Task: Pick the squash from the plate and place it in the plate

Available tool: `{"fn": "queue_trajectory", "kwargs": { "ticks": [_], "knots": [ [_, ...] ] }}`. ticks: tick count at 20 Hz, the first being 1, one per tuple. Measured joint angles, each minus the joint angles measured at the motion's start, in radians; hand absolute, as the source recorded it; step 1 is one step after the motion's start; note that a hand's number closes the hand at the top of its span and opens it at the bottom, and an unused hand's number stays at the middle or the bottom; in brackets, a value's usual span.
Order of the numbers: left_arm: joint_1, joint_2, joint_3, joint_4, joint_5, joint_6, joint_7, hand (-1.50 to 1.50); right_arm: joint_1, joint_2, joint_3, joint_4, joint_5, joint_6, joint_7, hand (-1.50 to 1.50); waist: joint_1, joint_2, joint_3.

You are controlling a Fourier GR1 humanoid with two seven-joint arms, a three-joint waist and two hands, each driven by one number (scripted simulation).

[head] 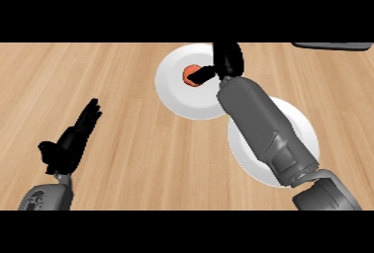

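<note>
We are at the pick-up, and nothing has been moved across yet. The squash (192, 75) lies as a small orange lump on the far plate (175, 94), left of that plate's middle. Our right hand (225, 62) has reached out over this plate, and its fingers (206, 73) curl in against the right side of the squash, with the thumb or a finger touching it. We judge this to be a grasp closing on the squash, though we cannot say whether it is lifted or resting on the plate.

The near plate (300, 123), which we take to be the goal, sits just beside the far one, toward us and to the right; their rims look touching or overlapping, but the forearm covers that spot. Left to do: lift the squash, carry it back toward us, set it on the near plate and let go.

Our left hand (73, 138) rests at the lower left over the bench (87, 74), fingers straight and released, holding nothing.

Much is hidden. The right forearm crosses the middle of the near plate, so we cannot tell what lies under it. The hand covers part of the squash, so its full shape is unclear. A dark flat thing (332, 45) at the top right corner is cut off, and we cannot name it.
</note>
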Motion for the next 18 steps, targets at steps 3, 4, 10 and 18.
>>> {"fn": "queue_trajectory", "kwargs": {
  "ticks": [3, 4, 10, 18],
  "knots": [
    [0.002, -0.011, -0.005, 0.004, -0.005, 0.006, -0.006, 0.00, -0.003, 0.001, -0.027, 0.006, -0.077, -0.048, -0.047, -1.50, 0.002, 0.000, 0.000],
    [0.000, -0.004, 0.002, 0.009, 0.000, 0.002, -0.005, 0.00, 0.005, 0.001, -0.046, -0.004, -0.103, -0.062, -0.075, -1.50, -0.003, 0.000, 0.000],
    [0.028, 0.001, 0.015, -0.014, 0.010, 0.001, -0.001, 0.00, 0.064, -0.010, -0.201, -0.057, -0.266, -0.058, -0.255, -1.50, -0.026, -0.004, 0.001],
    [0.036, 0.012, 0.034, -0.041, 0.012, 0.010, 0.028, 0.00, 0.205, -0.119, -0.336, -0.091, -0.431, 0.159, -0.479, -1.50, -0.053, -0.012, 0.001]
  ]
}}
